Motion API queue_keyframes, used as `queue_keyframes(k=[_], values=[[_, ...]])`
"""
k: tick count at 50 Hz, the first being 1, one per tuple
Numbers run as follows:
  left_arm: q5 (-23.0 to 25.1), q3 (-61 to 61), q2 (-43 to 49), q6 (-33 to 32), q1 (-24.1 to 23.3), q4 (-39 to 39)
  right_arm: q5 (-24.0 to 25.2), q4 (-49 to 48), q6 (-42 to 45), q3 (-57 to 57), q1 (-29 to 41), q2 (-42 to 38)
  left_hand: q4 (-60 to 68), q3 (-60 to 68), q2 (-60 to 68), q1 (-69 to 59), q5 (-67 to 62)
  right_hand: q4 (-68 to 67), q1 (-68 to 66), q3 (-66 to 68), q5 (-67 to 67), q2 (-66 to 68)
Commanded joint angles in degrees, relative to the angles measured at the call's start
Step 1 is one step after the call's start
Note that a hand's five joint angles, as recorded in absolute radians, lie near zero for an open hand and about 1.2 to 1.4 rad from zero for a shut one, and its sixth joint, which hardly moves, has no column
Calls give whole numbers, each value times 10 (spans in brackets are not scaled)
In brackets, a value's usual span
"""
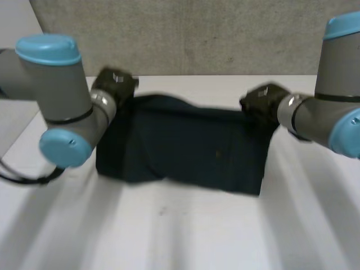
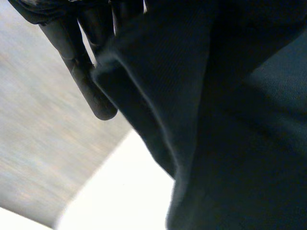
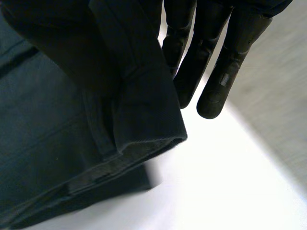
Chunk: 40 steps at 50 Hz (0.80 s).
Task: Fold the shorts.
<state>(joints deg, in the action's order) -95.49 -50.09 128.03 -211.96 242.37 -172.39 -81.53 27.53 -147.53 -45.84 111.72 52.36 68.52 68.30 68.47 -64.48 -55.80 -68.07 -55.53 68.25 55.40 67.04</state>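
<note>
Dark navy shorts (image 1: 185, 146) hang lifted between my two hands, their lower edge resting on the white table (image 1: 185, 230). My left hand (image 1: 115, 83) holds the far left corner, and my right hand (image 1: 261, 102) holds the far right corner. In the left wrist view a fold of the shorts (image 2: 230, 120) runs up into the hand, pinched beside its straight fingers (image 2: 81, 72). In the right wrist view the hemmed corner of the shorts (image 3: 72, 120) is pinched under the palm, with the fingers (image 3: 225, 72) straight beside it.
A grey wall (image 1: 197, 34) stands behind the table's far edge. Bare white tabletop lies in front of the shorts and to both sides.
</note>
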Motion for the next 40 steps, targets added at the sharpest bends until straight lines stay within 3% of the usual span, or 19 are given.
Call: queue_keyframes(k=[1, 2, 6, 9, 21, 33, 40], values=[[-21, 118, -32, -107, -27, -285, -60, -267, -1, 98, 12, 34, 115, 117, 115, -155, -142, -119, -245, 117, 146, 130], [-25, 115, -54, -109, -28, -343, -64, -328, -2, 95, 17, 55, 115, 117, 115, -155, -142, -119, -245, 117, 146, 130], [-28, 91, -99, -108, -29, -422, -65, -438, -2, 60, 28, 99, 115, 117, 115, -155, -142, -119, -245, 117, 146, 130], [-29, 53, -118, -101, -26, -415, -62, -457, 0, 28, 31, 115, 115, 117, 115, -155, -142, -119, -245, 117, 146, 130], [-34, -176, -146, 11, -5, -339, -38, -394, 3, -107, 53, 88, 115, 117, 115, -155, -142, -119, -245, 117, 146, 130], [-36, -370, -82, 10, -8, -330, -28, -331, 23, -189, 78, -31, 115, 117, 115, -155, -142, -119, -245, 117, 146, 130], [-43, -430, -90, 9, -16, -292, -30, -239, 50, -216, 73, -36, 115, 117, 115, -155, -142, -119, -245, 117, 146, 130]])
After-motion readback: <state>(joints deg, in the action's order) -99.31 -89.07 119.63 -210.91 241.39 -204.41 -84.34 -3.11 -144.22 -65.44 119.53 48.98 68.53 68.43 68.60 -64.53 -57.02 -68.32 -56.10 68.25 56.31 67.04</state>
